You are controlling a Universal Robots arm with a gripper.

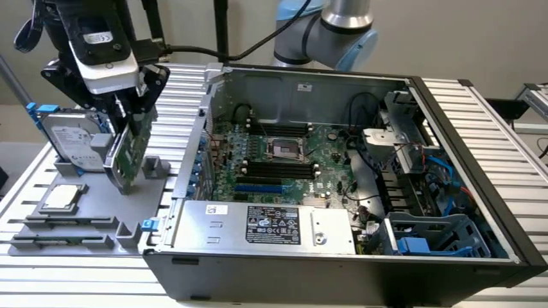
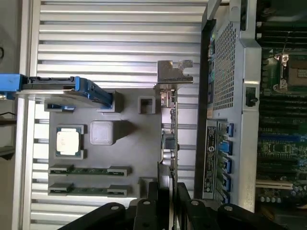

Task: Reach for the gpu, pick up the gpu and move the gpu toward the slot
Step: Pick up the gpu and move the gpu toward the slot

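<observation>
1. Pincer (image 1: 130, 108) was clamped shut on the upper edge of the gpu (image 1: 128, 151).
2. The gpu hung upright above the gray tray (image 1: 99, 199), just beside the hard drive (image 1: 73, 144), outside the open computer case (image 1: 342, 282).

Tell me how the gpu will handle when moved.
Likely stiff and light: the gpu is a thin flat board held on edge. It may pivot, since the gripper pinches only its narrow edge, away from its metal bracket.
</observation>
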